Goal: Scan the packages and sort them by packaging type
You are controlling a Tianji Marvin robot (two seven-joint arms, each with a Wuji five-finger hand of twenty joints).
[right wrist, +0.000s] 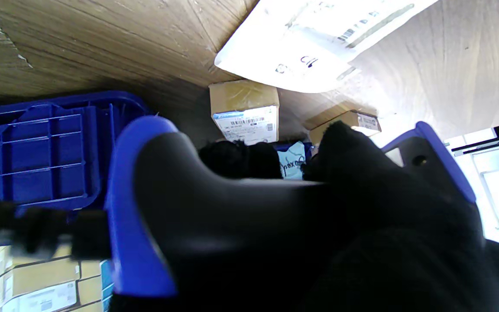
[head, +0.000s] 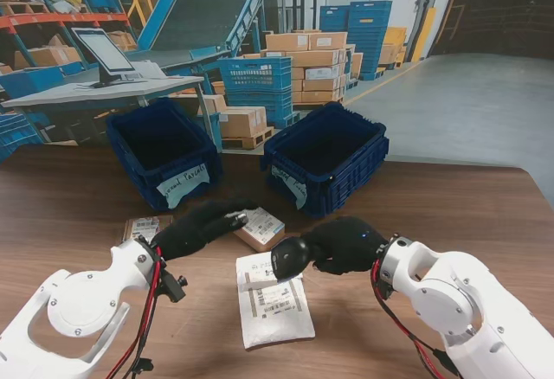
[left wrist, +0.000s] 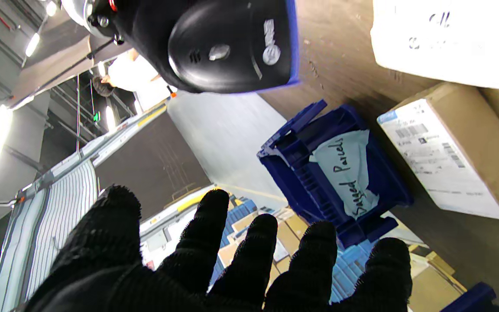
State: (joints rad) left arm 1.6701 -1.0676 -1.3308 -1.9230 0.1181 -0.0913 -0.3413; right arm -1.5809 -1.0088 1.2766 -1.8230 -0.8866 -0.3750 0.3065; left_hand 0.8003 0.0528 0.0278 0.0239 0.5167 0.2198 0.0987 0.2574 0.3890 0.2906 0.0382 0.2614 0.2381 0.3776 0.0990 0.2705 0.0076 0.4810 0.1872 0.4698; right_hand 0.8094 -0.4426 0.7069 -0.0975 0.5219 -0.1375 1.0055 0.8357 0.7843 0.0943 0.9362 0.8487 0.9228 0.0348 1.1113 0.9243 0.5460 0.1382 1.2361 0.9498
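Note:
My left hand [head: 203, 226] [left wrist: 215, 268] is open, its black-gloved fingers spread and reaching over a small cardboard box [head: 260, 228] [left wrist: 453, 151] with a white label. They do not touch it. My right hand [head: 346, 245] [right wrist: 405, 242] is shut on a black and blue handheld scanner [head: 290, 258] [left wrist: 228, 43] [right wrist: 215, 216], whose head points at a white bagged parcel [head: 273, 301] [right wrist: 310, 39] lying flat nearer to me. A second small box [head: 145, 228] [right wrist: 349, 121] rests left of my left hand.
Two dark blue bins stand at the table's far side: the left bin [head: 164, 150] and the right bin [head: 327, 156] [left wrist: 340, 173], labelled "Bagged Parcels". Behind the table are a desk with a monitor [head: 106, 50] and stacked cartons [head: 312, 63].

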